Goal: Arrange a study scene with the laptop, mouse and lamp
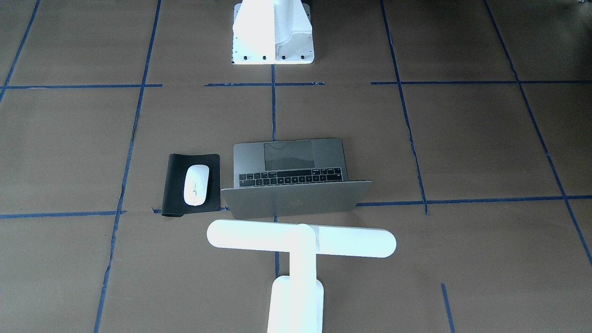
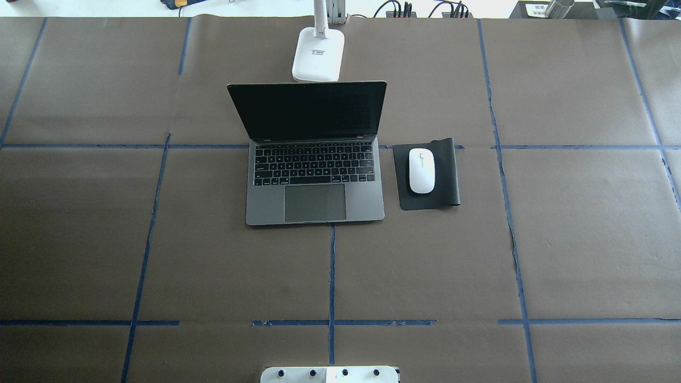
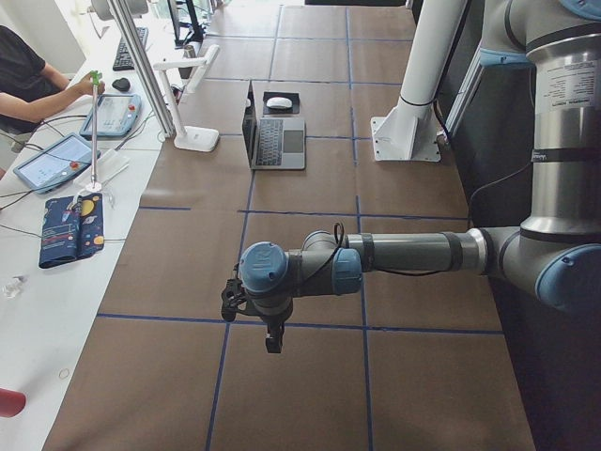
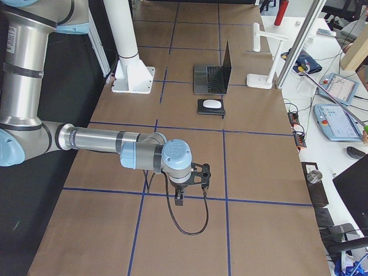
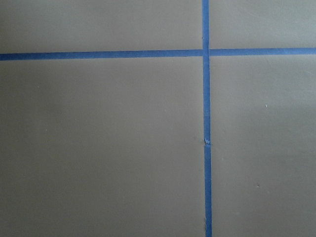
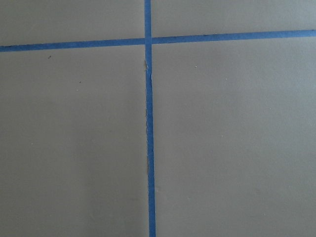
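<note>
Laptop (image 2: 315, 175), mouse (image 2: 421, 170) and lamp (image 2: 317, 56) stood grouped at the middle of the brown-papered worktop (image 2: 159, 239), on its far side from the robot's white pedestal (image 1: 273, 37). We saw a slim grey laptop with its lid raised, its screen dark, and its black keys and large trackpad turned toward the robot. The glossy white mouse lay on a flat black mat (image 2: 449, 175) just beside the laptop, on the robot's right. The bright white T-shaped lamp stood just behind the lid, its long bar running alongside the lid in the front-facing view. Both arms were well apart from this group. The left arm (image 3: 404, 254) hung over a crossing of blue tape lines (image 5: 206, 52) near its end of the worktop, and the right arm (image 4: 103, 140) hung likewise at the opposite end. Each set of jaws pointed down above the paper. We saw them only in the side views, so we could not tell how far they were parted, and we made out nothing between them. The wrist cameras showed only paper and tape.
</note>
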